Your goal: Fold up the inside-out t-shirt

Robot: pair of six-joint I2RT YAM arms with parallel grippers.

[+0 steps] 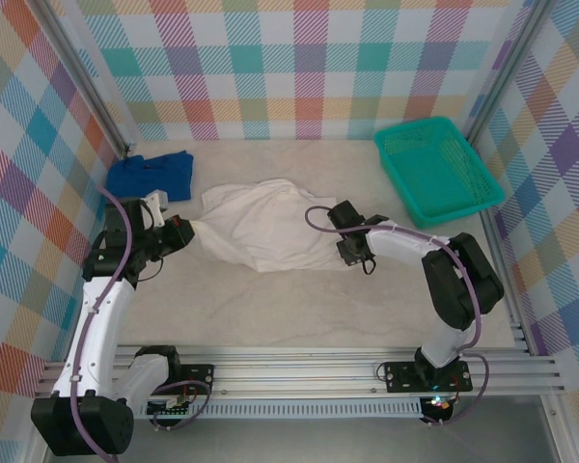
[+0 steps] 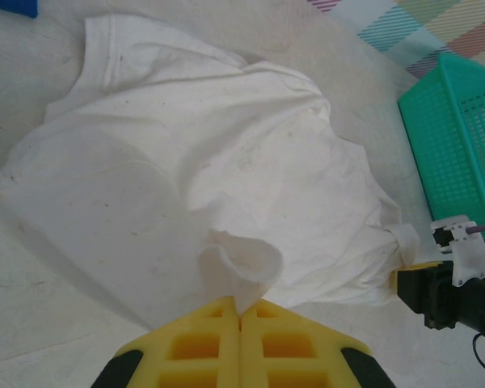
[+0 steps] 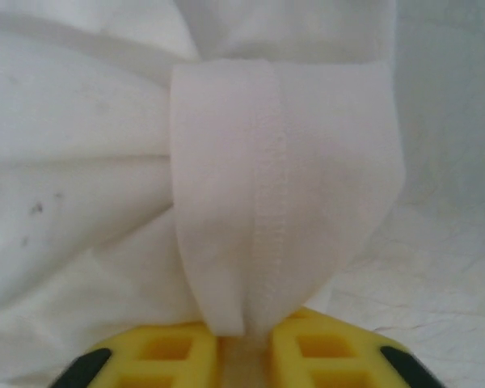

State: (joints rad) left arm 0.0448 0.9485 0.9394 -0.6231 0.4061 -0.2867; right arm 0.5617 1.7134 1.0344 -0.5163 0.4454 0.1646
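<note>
- The shirt lay crumpled mid-worktop, pulled out between the two arms.
- The left pincer was clenched on a fold at its left edge.
- The right pincer gripped a stitched hem at its right edge.
- A blue cloth lay behind-left, and a green basket sat at the far right.

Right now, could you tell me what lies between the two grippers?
The inside-out t-shirt spans the stretch from the left gripper to the right gripper, each pinching an edge, clearest in the top view.
</note>
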